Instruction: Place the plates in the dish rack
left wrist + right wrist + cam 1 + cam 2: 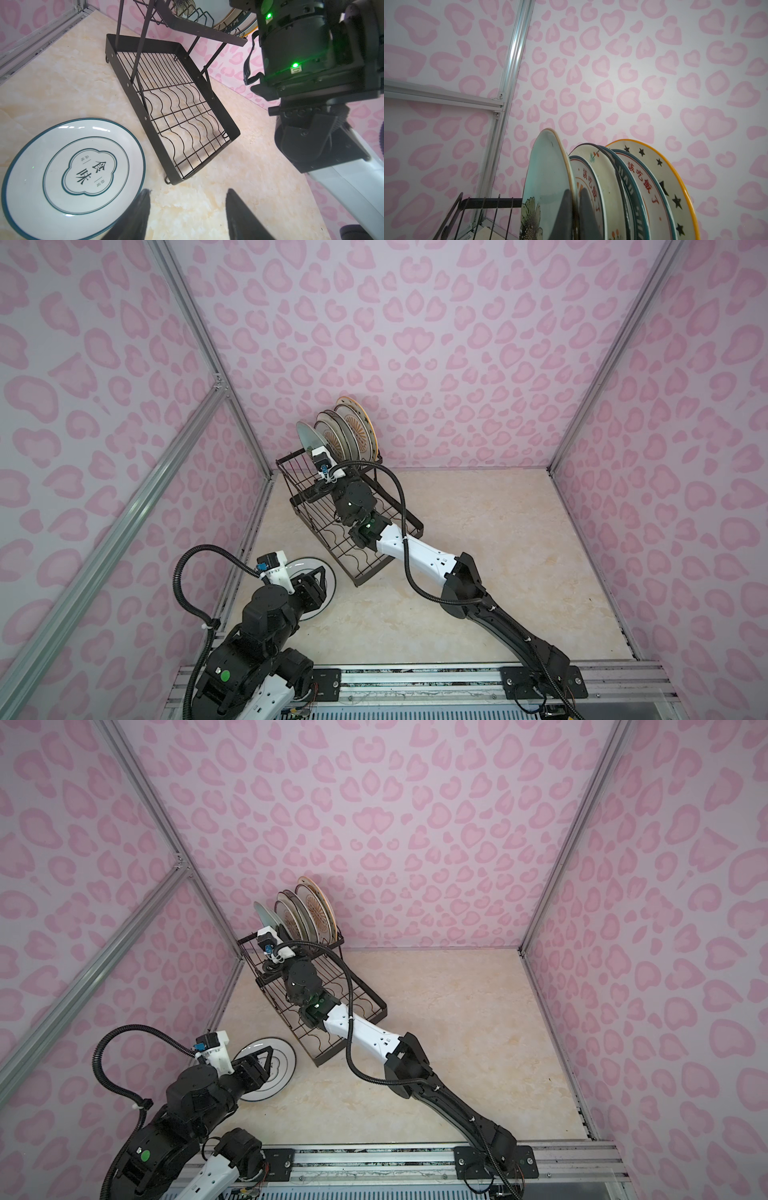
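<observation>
The black wire dish rack [399,526] [365,1006] stands at the back left of the table. Several plates [349,427] [309,907] stand on edge in its raised tier. The nearest is a pale blue-green plate [548,176] [305,437], and my right gripper [574,190] is shut on its rim. One white plate with a teal rim [68,166] [330,585] [282,1052] lies flat on the table by the rack's near end. My left gripper [188,191] hangs open at that plate's edge, one fingertip [145,199] over the rim, nothing between the fingers.
The rack's lower tray [128,87] of wavy wires holds nothing. My right forearm [419,551] crosses above that tray. Aluminium frame posts [232,406] and pink patterned walls close in behind and left of the rack. Bare marble tabletop [498,572] lies to the right.
</observation>
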